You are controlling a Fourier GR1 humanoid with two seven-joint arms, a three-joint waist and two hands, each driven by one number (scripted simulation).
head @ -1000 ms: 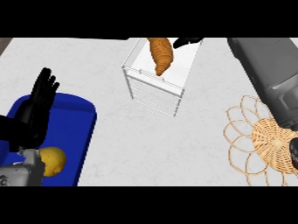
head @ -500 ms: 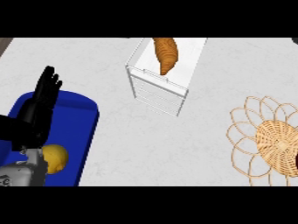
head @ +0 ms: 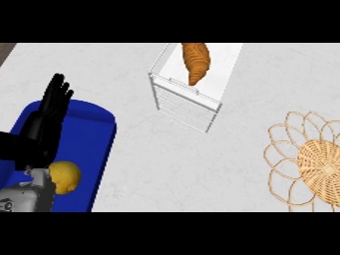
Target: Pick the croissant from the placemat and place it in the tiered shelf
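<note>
The right arm has been pulled out of view, croissant [head: 196,61] left on the tiered shelf [head: 191,97], so it looks done; left robot hand [head: 41,127] is rested with fingers straight.

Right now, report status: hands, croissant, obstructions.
Left hand open, resting over the blue tray. Right hand out of view. Golden-brown croissant lying on top of the white tiered shelf. Nothing obstructing the shelf.

A pale speckled counter [head: 202,164] carries a white tiered shelf [head: 191,94] near its far edge. Nearer and left of the shelf lies a blue tray [head: 91,144]; nearer and right of the shelf lies a woven placemat [head: 316,164].
</note>
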